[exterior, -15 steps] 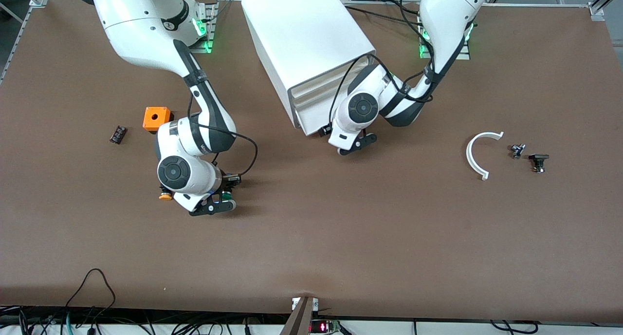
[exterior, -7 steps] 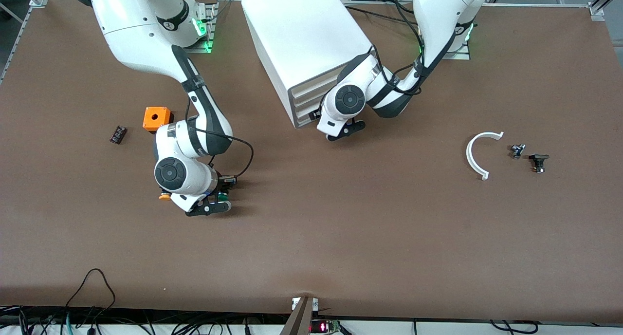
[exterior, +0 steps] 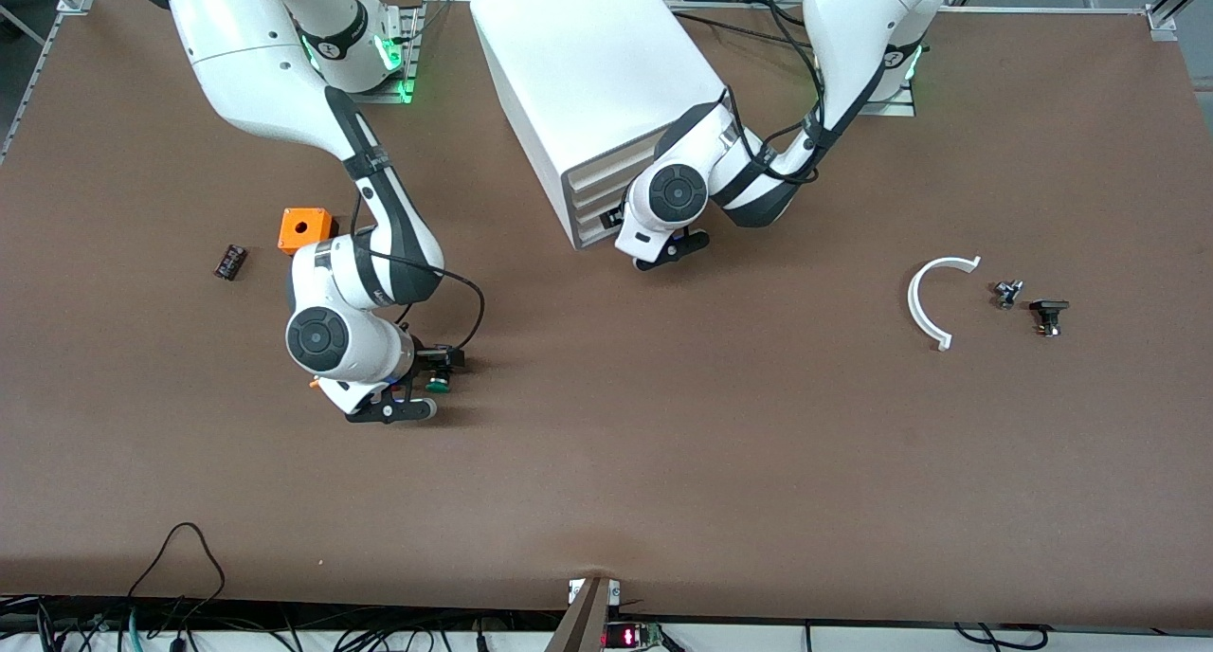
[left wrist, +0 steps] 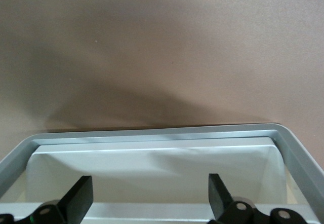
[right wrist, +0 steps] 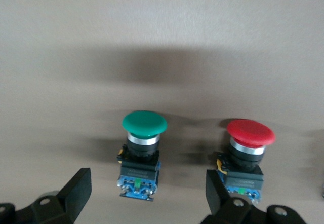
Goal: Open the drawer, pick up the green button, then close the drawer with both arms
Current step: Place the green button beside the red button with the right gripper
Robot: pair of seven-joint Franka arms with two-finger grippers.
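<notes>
A: Brown board covers the whole table, with both arm bases along its edge farthest from the front camera. Going across the front view from the right arm's end, what comes first?

B: First a small dark block, then an orange box with a round hole in its top. Just nearer the camera than that box, the right gripper sits low over the table.

A: How do its fingers stand?

B: Spread apart, pinching nothing. In the right wrist view, the right gripper has the green button lying on the table in the gap between its fingers, not touched by either. A red button lies just beside the green one. In the front view the green button shows at the gripper's side.

A: And the middle of the table?

B: The white cabinet stands there. The left gripper is at its front, low down, touching or nearly so. The left wrist view shows its fingers wide apart, holding nothing, over the drawer, which looks pushed in or almost so.

A: Toward the left arm's end?

B: A white curved piece, then two small dark parts, well apart from both grippers.
</notes>
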